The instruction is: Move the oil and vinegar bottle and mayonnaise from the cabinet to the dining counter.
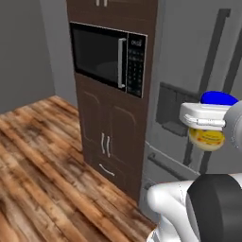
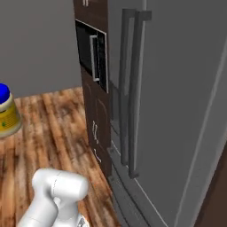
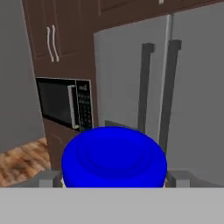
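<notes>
The left base view gives the clearest look at the grip: the tool (image 1: 206,124) is spread wide across the mayonnaise (image 1: 208,138), its white body crossing the jar just under the lid, so the jar hangs in the air, resting on no surface, in front of the grey refrigerator (image 1: 189,56). That same view also takes in the built-in microwave (image 1: 108,57) set in a tall dark brown cabinet column (image 1: 111,137), and the wood plank floor (image 1: 42,160) below.

The right base view catches the mayonnaise (image 2: 7,113) at its left edge, partly cut off, with no tool visible around it, the plank floor behind it; what it adds is the refrigerator (image 2: 177,111) seen side-on, with its two long vertical bar handles (image 2: 132,88).

The hand view looks forward over the jar, so the mayonnaise (image 3: 113,159) shows mainly as its lid, with grey finger pads (image 3: 177,178) on either side of it. Beyond are the refrigerator doors and upper brown cabinets (image 3: 57,30) with silver handles.

The jar is short and round, with a yellowish body and label and a bright blue screw lid. It stands upright, lid up, its long axis vertical and at an angle to the hand camera's line of sight.
</notes>
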Robot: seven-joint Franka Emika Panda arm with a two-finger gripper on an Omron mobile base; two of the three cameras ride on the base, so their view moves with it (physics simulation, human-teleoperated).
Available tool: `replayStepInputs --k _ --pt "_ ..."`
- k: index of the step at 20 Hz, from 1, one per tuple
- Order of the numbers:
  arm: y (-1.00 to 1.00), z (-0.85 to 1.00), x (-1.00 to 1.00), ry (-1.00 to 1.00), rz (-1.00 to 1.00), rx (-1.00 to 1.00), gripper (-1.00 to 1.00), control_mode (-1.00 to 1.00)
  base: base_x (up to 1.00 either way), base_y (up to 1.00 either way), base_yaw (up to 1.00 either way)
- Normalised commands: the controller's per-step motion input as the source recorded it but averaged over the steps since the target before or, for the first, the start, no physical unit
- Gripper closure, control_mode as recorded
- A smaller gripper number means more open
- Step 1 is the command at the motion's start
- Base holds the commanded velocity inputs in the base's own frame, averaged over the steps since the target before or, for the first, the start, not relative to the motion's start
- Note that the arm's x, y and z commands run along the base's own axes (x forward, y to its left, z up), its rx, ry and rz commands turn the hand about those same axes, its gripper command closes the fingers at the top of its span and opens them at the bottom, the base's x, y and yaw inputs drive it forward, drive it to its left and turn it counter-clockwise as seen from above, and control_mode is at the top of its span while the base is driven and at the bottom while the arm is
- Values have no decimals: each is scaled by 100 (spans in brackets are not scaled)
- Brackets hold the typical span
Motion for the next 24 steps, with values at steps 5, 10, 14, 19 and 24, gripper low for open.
replayStepInputs --k 5,10,14,19,24 --pt "0 0 0 0 0 0 100 100 100 9 56" --pt "0 0 0 0 0 0 100 100 100 21 54" --pt "0 0 0 0 0 0 100 100 100 19 53" --pt "0 0 0 0 0 0 100 100 100 6 46" --pt "0 0 0 0 0 0 100 100 100 1 41"
